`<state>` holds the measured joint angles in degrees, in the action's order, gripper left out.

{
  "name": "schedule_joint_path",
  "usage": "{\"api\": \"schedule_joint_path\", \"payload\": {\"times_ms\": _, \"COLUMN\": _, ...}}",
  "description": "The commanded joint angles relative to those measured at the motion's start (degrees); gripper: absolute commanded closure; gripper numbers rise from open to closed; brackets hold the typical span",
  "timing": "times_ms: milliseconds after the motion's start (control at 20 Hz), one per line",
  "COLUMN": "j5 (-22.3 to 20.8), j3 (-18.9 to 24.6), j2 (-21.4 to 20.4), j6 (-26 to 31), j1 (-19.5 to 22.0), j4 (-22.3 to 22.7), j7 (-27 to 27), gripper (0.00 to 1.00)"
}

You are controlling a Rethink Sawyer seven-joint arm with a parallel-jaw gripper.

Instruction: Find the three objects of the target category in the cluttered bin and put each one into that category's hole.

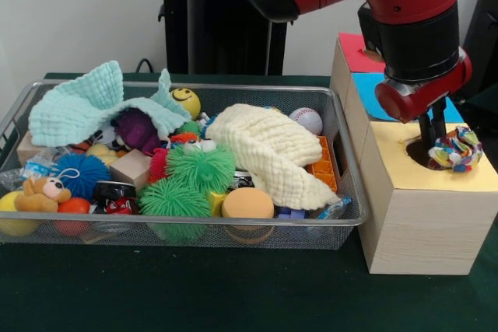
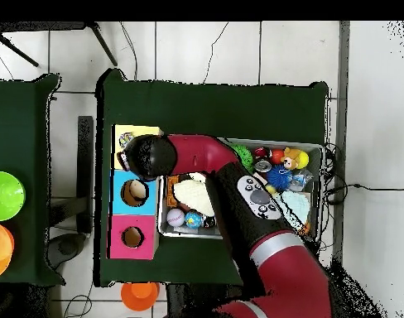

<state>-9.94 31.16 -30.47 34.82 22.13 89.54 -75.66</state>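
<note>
On the green tabletop (image 1: 233, 293) you see the wire bin (image 1: 346, 192) heaped with toys: cream cloth (image 1: 268, 149), mint cloth (image 1: 78, 106), green spiky balls (image 1: 191, 180), a baseball (image 1: 308, 120). Beside it, the wooden box's yellow-ringed hole (image 1: 418, 151) has a multicolored fabric bundle (image 1: 457, 149) at its rim. Your gripper (image 1: 433, 139) stands over the hole, fingers narrowly parted, just beside the bundle.

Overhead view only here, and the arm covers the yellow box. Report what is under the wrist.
Observer: A printed fabric bundle sits at the rim of the yellow-surround hole, beside the gripper.
Operator: Say whether it is inside the hole.
Observer: No; most of it shows above the top of the box.
Operator: Check the bin for more.
Observer: None shows; a cream cloth and a mint cloth cover part of the bin.
</note>
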Motion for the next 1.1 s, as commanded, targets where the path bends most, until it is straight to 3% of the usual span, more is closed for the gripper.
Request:
{"api": "schedule_joint_path", "payload": {"times_ms": 50, "j5": -1.2, "j3": -4.1, "j2": 1.2, "j6": 9.6, "j1": -0.8, "j4": 0.2, "j7": -4.0, "gripper": 1.00}}
{"api": "schedule_joint_path", "payload": {"times_ms": 500, "j5": -4.1, "j3": -9.3, "j2": 0.3, "j6": 11.9, "j1": -4.1, "j4": -2.7, "j7": -4.5, "gripper": 1.00}}
{"api": "schedule_joint_path", "payload": {"times_ms": 550, "j5": -3.8, "j3": -9.8, "j2": 0.3, "j6": 11.5, "j1": -4.4, "j4": -2.7, "j7": -4.2, "gripper": 0.00}}
{"api": "schedule_joint_path", "payload": {"times_ms": 1100, "j5": -4.7, "j3": -11.5, "j2": 0.2, "j6": 12.4, "j1": -5.7, "j4": -3.9, "j7": -3.2, "gripper": 0.00}}
